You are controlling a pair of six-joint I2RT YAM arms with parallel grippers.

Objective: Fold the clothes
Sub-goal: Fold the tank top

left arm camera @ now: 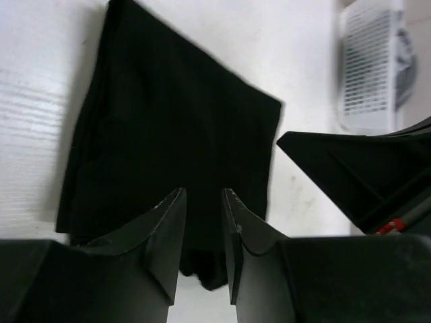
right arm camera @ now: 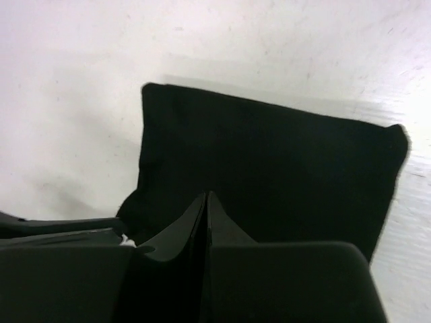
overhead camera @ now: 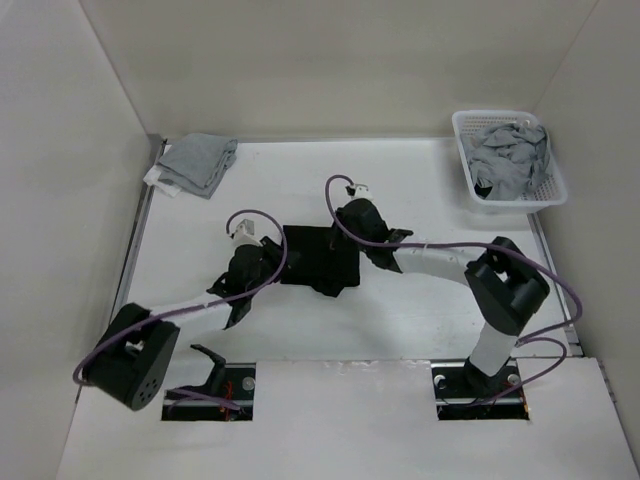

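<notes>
The clothes (overhead camera: pixel 318 258) are a black garment folded into a flat, rough square in the middle of the white table. My left gripper (overhead camera: pixel 272 264) is at its left edge. In the left wrist view that gripper (left arm camera: pixel 204 195) is open, its two fingers standing apart over the near edge of the black cloth (left arm camera: pixel 175 121); a small lump of fabric shows below the gap. My right gripper (overhead camera: pixel 352 238) is at the garment's right back corner. In the right wrist view it (right arm camera: pixel 207 196) is shut, fingertips pressed together over the flat cloth (right arm camera: pixel 269 155).
A folded grey cloth (overhead camera: pixel 197 163) lies at the back left corner. A white mesh basket (overhead camera: pixel 463 150) with crumpled grey clothes stands at the back right, also seen as the basket (left arm camera: pixel 367 81) in the left wrist view. Walls enclose the table on three sides.
</notes>
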